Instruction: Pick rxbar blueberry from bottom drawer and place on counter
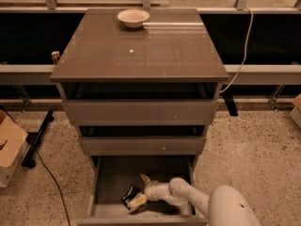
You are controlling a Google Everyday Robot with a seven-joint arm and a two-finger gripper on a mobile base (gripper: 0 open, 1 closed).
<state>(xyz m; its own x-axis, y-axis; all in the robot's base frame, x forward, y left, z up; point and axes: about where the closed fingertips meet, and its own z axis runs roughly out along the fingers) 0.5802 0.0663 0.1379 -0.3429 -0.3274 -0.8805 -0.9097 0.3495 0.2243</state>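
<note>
Down in the open bottom drawer (117,171), the gripper (139,190) sits low near the drawer's front, fingers spread apart and grasping nothing. The bar (128,196) lies on the drawer floor, just beside the lower finger.

The tool (140,190) in the bottom drawer (113,175) has open room above; the middle drawer (141,145) covers the rear

Glossy counter (164,55), matt bottom drawer (113,173) holding smooth plastic jaws, rough speckled floor (258,145).
</note>
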